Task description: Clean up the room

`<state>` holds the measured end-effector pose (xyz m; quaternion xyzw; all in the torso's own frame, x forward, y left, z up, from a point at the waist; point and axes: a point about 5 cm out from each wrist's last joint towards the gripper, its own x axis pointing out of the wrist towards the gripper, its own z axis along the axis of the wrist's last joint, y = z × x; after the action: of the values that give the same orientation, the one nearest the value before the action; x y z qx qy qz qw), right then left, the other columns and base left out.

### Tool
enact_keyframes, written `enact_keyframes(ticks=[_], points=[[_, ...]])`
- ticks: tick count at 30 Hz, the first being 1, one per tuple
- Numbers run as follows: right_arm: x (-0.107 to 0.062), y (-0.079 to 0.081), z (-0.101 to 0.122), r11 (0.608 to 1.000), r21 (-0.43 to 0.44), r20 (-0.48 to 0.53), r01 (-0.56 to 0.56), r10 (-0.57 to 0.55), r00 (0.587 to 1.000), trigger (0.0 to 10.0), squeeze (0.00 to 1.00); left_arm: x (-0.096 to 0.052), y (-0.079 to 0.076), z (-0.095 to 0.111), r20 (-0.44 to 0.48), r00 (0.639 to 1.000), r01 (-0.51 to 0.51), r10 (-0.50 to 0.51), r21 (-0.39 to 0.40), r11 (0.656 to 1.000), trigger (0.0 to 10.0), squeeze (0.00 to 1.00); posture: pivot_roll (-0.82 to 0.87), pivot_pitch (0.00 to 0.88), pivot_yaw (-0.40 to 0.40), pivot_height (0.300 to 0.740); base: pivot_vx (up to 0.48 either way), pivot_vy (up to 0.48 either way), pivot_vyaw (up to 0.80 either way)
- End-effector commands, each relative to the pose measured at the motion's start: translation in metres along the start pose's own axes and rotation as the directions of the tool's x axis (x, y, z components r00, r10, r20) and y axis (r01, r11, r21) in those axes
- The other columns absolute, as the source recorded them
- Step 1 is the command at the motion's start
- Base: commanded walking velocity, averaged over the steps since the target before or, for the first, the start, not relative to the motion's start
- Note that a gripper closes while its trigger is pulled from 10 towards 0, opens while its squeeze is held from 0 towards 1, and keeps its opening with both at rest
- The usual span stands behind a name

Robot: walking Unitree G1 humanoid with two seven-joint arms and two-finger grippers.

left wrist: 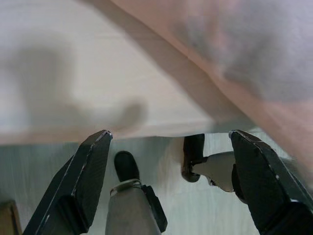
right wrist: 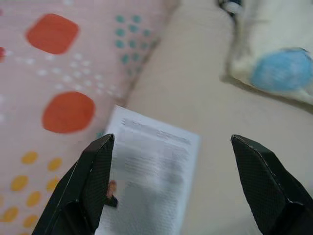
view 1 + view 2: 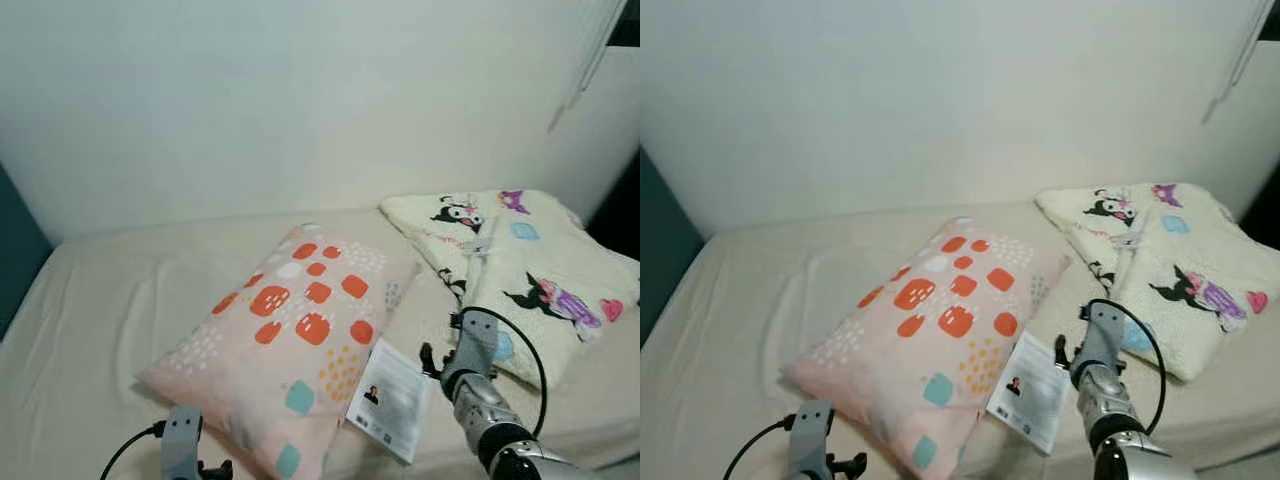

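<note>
- Head views: a cream-sheeted bed point(image 3: 120, 290) stands against a pale wall point(image 3: 300, 90). A pink pillow point(image 3: 290, 340) with orange, teal and yellow marks lies across the middle of the bed. A folded cream blanket point(image 3: 540, 270) with cartoon prints lies toward the right side.
- Head views: a white booklet point(image 3: 392, 398) lies flat on the sheet, touching the pillow's right edge, between pillow and blanket.
- Head views: the right gripper point(image 3: 1082, 352) is raised above the sheet, just beside the booklet's right edge. The left gripper point(image 3: 195, 468) sits low at the near edge of the bed, below the pillow's near corner.
- Left wrist view: the left gripper point(image 1: 168, 161) has its jaws set wide apart, holding nothing. Ahead of the jaws is the bed edge, with the pillow overhanging it. Between the jaws, lower down, the robot's feet point(image 1: 205, 166) stand on a pale floor point(image 1: 44, 166).
- Right wrist view: the right gripper point(image 2: 171, 171) has its jaws spread wide, holding nothing. The booklet point(image 2: 151, 171) lies between the two fingers point(image 2: 90, 186), nearer this one. The pillow point(image 2: 58, 88) lies beyond that same finger; the blanket point(image 2: 279, 63) lies ahead on the other finger's side.
</note>
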<state>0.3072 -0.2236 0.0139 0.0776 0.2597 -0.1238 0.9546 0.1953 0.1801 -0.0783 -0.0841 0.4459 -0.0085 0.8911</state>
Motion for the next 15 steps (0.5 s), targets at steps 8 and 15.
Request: enact_keyframes(ticks=[8,15], points=[[0.001,0.010,0.006,0.998,-0.021,0.012,-0.054,0.054,0.998,10.0,0.00,-0.001,0.003,-0.007,-0.035,0.999,-0.030,0.031,0.012,0.999,10.0,0.00,0.06,0.000,-0.048,0.740,0.000,0.000,0.00],[0.002,0.016,0.009,0.995,-0.008,0.018,-0.095,0.095,0.995,10.0,0.00,-0.002,0.004,-0.009,-0.046,0.999,-0.025,0.027,0.025,0.999,10.0,0.00,0.06,0.000,-0.043,0.740,0.000,-0.067,0.00]])
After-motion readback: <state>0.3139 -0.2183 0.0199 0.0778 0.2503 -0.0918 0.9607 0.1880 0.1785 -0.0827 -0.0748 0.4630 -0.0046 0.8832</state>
